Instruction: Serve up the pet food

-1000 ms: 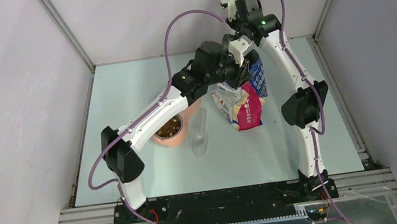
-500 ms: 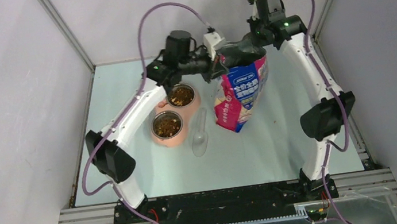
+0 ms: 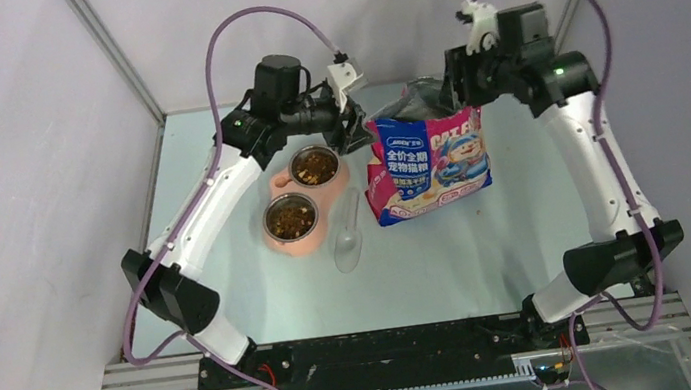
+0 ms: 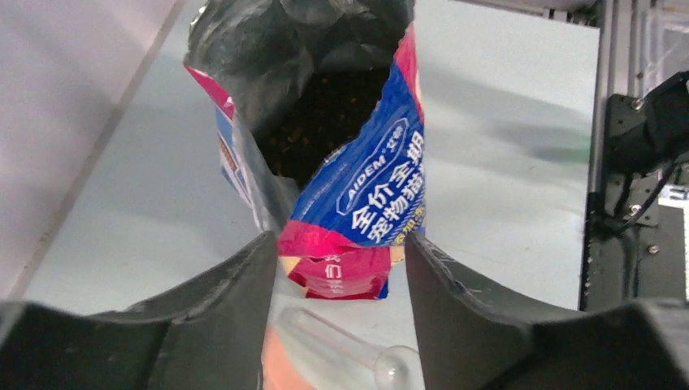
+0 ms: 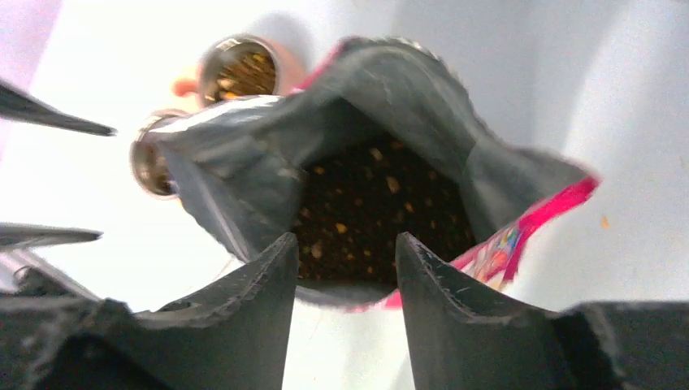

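Dark-brown pet food (image 3: 316,167) fills two steel bowls (image 3: 291,217) set in a pink holder. More pet food (image 5: 382,203) shows inside the open printed bag (image 3: 430,164), which stands on the table between the arms. My left gripper (image 3: 354,129) is open just left of the bag's top; in its wrist view the bag (image 4: 366,191) lies beyond the spread fingers (image 4: 244,280). My right gripper (image 3: 455,92) is open at the bag's upper right, above the bag's mouth (image 5: 357,122). A clear scoop (image 3: 348,237) lies between holder and bag.
The pink holder (image 3: 280,246) sits left of centre with the scoop's handle (image 4: 325,333) beside it. Grey walls enclose the table on three sides. A metal rail (image 3: 390,335) runs along the near edge by the arm bases.
Both grippers have opened and let go of the bag's top. The bag has gone from held and tilted to standing on the table. Both arms have drawn apart.
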